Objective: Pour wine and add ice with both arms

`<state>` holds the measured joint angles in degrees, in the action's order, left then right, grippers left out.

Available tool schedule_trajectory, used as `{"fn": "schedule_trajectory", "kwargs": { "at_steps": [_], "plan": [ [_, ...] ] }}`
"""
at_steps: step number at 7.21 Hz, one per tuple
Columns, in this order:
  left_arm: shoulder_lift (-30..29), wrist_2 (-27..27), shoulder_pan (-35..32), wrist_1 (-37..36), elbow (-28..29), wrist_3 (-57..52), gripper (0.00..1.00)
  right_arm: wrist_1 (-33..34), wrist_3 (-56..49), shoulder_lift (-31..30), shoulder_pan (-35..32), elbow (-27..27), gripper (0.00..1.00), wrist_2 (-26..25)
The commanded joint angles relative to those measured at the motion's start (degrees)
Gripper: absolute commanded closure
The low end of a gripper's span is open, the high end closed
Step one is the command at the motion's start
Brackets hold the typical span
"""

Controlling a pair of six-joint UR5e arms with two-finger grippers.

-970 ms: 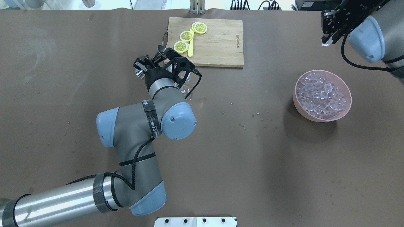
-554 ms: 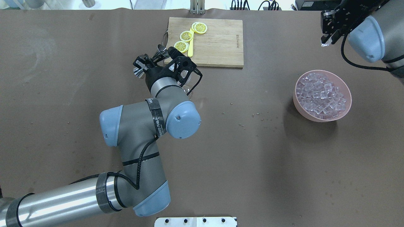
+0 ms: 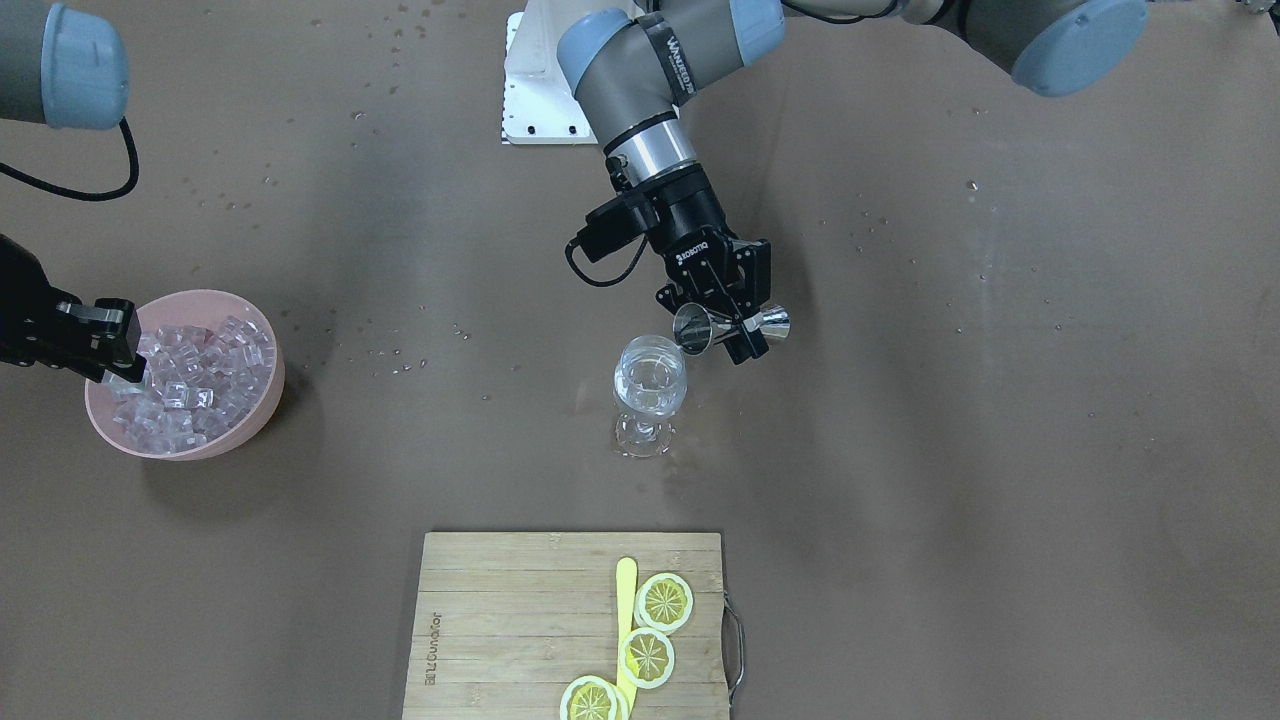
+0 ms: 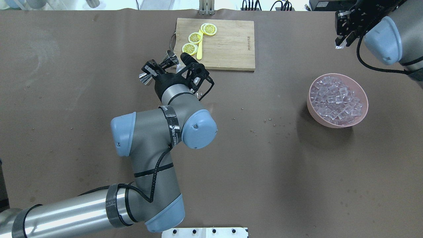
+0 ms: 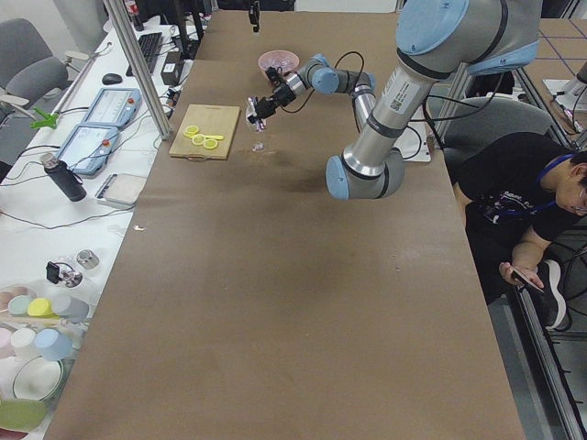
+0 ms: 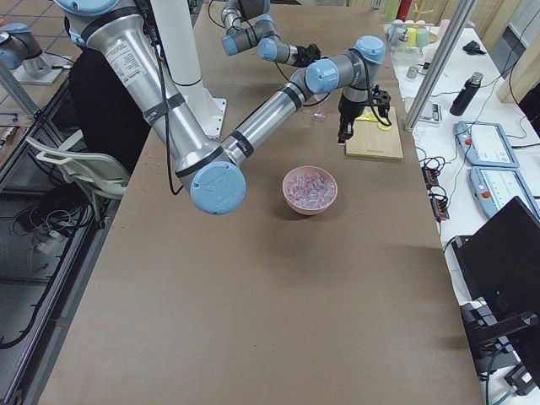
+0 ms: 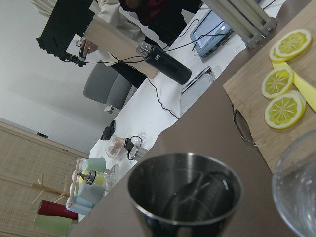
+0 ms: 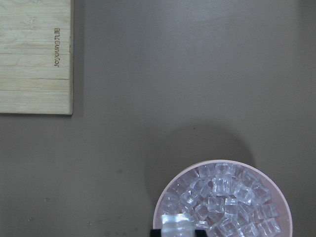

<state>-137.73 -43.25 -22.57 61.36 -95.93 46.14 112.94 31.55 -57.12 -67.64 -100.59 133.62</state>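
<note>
1. Clear, glassy ice (image 4: 337, 99) is heaped in a pink bowl (image 3: 215, 445) on the robot's right side of the desk (image 4: 66, 99). One cube (image 8: 176, 223) is pinched between the closed-in fingers of the right claw (image 4: 340, 44), which is held high, just beyond the bowl.
2. The cubes are judged light, hard and slippery. A cube is best taken squarely across two flat opposite faces; a grip on corners could let it squirt out.
3. A steel jigger (image 3: 695, 330) is clamped at its narrow waist by the left claw (image 3: 738, 322). It is tipped on its side with its mouth just beside the rim of the stemmed glass (image 3: 650, 385).
4. The glass is judged fragile and top-heavy on its thin stem, so a cube is better released low over its mouth than dropped from height. It appears to hold some clear liquid, though this cannot be made out for certain.
5. The desk is covered in a matt brown sheet, speckled with small marks or drops near the glass. A wooden board (image 4: 228, 46) with lemon slices (image 4: 190, 49) lies at the far edge.
6. Side benches with tablets, bottles and cups are seen along the room, and a person (image 5: 514, 197) is seated near the robot's base.
</note>
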Motion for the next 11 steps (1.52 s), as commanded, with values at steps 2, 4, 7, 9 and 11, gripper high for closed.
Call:
{"fn": "schedule_trajectory", "kwargs": {
  "at_steps": [2, 4, 7, 9, 11],
  "plan": [
    [-1.75, 0.01, 0.68, -4.12, 1.54, 0.0, 1.0, -0.09, 0.01, 0.07, -0.04, 0.57, 1.0, 0.5],
    [-2.98, 0.01, 0.68, -6.59, 2.5, 0.0, 1.0, -0.09, 0.01, 0.07, -0.04, 0.66, 1.0, 0.5],
    [-4.3, 0.01, 0.68, -9.22, 2.68, 0.0, 1.0, -0.09, 0.09, 0.34, -0.13, 0.66, 1.0, 1.47],
    [-4.13, 0.01, 0.68, -10.2, 2.59, -0.09, 1.0, -0.09, 0.18, 0.43, -0.13, 0.66, 1.0, 1.65],
    [-4.56, 0.36, 0.68, -11.08, 2.5, 0.0, 1.0, -0.09, 0.18, 0.43, -0.21, 0.66, 1.0, 1.65]
  ]
}}
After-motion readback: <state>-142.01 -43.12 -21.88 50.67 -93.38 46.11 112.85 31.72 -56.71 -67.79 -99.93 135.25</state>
